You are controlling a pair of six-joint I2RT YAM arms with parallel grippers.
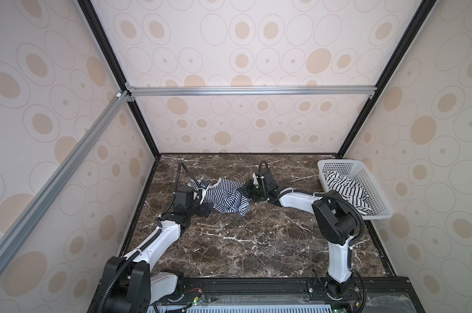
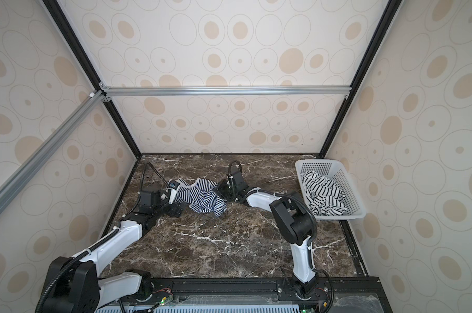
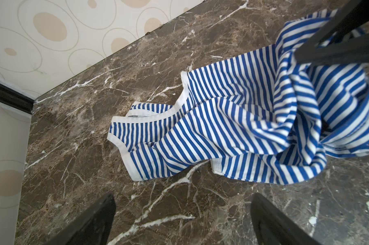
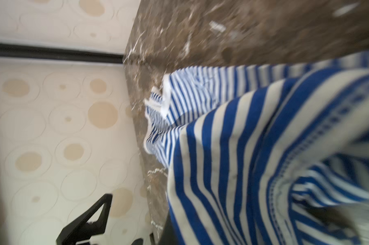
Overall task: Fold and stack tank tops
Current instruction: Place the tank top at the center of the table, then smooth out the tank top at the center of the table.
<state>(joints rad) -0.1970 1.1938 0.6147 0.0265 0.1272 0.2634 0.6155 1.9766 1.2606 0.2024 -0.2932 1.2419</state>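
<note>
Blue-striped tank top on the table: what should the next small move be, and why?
Probably bring the open left gripper onto the white-trimmed shoulder end of the blue-striped tank top and close. The right gripper pinches the other, bunched end, so a second hold would let both grippers stretch it flat.

The left arm (image 1: 161,239) and right arm (image 1: 338,260) share one build: smooth white shells over the long links, bulky matte-black housings at the joints. Black ribbed cable conduit (image 1: 361,219) runs along each, strapped on with white ties. The left claw (image 3: 184,203) has black, tapering wedge-shaped fingers (image 3: 90,222). Both arms rise from a black rail (image 1: 256,284) with thin red wires.
</note>
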